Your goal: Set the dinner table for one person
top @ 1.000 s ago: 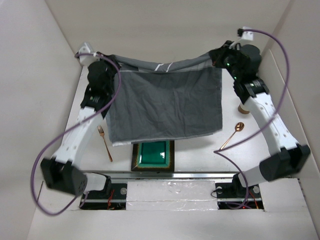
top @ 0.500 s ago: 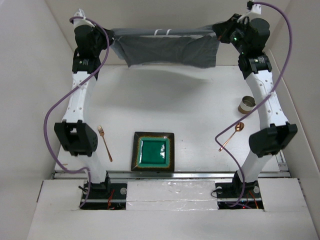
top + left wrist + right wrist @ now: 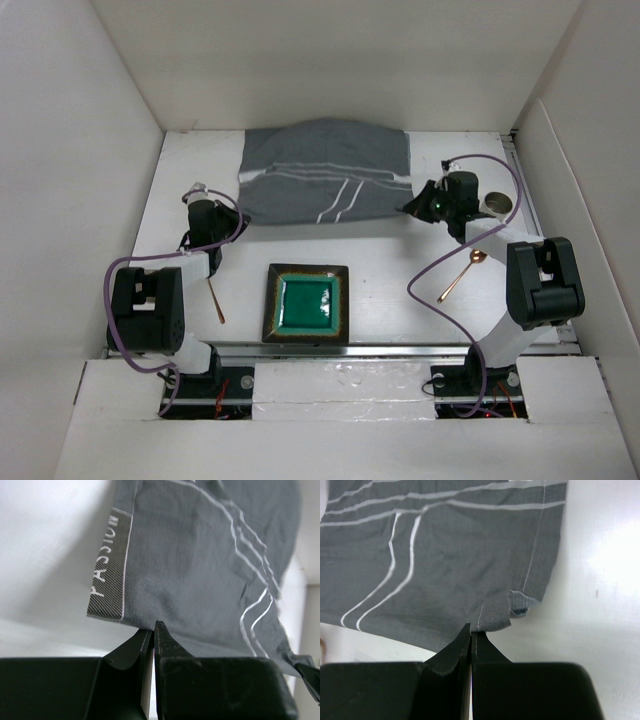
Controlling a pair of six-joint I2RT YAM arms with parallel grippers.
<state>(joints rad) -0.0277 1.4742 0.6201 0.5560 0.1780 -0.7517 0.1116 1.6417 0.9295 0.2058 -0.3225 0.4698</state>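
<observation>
A grey striped cloth (image 3: pixel 325 170) is stretched over the far middle of the white dinner table (image 3: pixel 400 290), its near edge held up. My left gripper (image 3: pixel 236 215) is shut on the cloth's near left edge, and the left wrist view shows the jaws (image 3: pixel 152 625) pinched together on the hem of the cloth (image 3: pixel 200 570). My right gripper (image 3: pixel 408 207) is shut on the cloth's near right corner. In the right wrist view the folded corner of the cloth (image 3: pixel 445 555) sits between the tips (image 3: pixel 471 629).
A square green plate (image 3: pixel 307 303) with a dark rim sits at the near middle. A copper fork (image 3: pixel 214 300) lies left of it, partly under the left arm. A copper spoon (image 3: pixel 463 273) lies to the right, and a small tin cup (image 3: pixel 495 203) stands behind the right wrist.
Both arms came down from holding the cloth stretched high at the back. The cloth is now being lowered over the far table, and both wrists sit low by its near corners.
</observation>
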